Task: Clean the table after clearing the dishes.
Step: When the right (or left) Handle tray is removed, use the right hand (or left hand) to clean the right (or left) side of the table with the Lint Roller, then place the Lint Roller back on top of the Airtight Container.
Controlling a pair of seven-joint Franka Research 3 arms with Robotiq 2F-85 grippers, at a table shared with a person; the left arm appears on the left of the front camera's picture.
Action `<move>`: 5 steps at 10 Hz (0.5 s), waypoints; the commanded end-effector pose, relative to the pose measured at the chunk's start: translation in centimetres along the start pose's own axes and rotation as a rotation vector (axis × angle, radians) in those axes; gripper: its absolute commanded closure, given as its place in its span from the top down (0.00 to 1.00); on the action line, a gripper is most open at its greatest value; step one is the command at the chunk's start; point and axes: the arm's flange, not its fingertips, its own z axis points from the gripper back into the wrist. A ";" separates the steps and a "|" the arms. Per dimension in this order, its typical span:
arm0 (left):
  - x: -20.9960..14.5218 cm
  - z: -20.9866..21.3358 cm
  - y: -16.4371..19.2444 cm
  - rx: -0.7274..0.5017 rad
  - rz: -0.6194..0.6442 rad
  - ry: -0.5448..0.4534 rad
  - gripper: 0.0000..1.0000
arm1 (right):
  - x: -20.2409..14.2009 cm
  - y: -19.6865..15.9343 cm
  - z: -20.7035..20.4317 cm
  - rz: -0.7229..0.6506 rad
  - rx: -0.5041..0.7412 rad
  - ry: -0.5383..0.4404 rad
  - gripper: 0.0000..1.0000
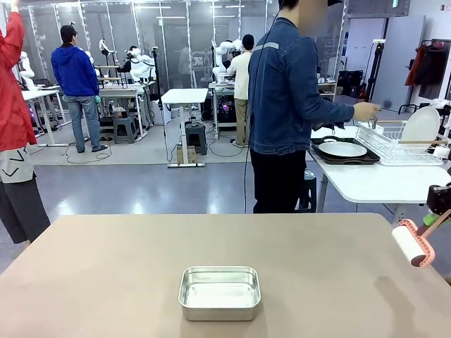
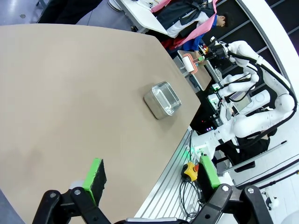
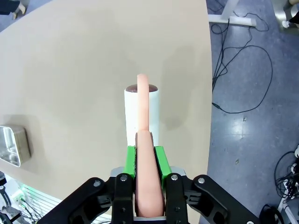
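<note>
Just below the right claw [image 3: 148, 151], clamped on the lint roller [image 3: 142, 109], bench [image 1: 106, 274] lies cleared; dishes [image 1: 343, 149] sit far beyond. Left claw [image 2: 152, 175] gapes empty. Lower roller flat, roll evenly, skirt steel pan [image 1: 220, 292].

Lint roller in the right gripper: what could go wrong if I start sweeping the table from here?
The steel pan sits mid-table near the robot's edge, so a wide sweep could shove it off. The right gripper pinches the lint roller by its thin handle only; pressing down might twist it in the grip. The roller hangs near the table corner, so a stroke could run off the edge.
</note>
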 end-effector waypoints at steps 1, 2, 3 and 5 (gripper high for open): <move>-0.2 0.2 -0.5 -0.001 0.000 0.005 1.00 | 0.5 0.3 0.5 0.007 0.003 -0.016 0.21; -0.2 0.2 -0.5 -0.001 0.000 0.005 1.00 | 0.5 0.3 0.5 0.007 0.003 -0.016 0.21; -0.2 0.2 -0.5 -0.001 0.000 0.005 1.00 | 0.5 0.3 0.5 0.007 0.003 -0.016 0.21; -0.2 0.2 -0.5 -0.001 0.000 0.005 1.00 | 0.5 0.3 0.5 0.007 0.003 -0.016 0.21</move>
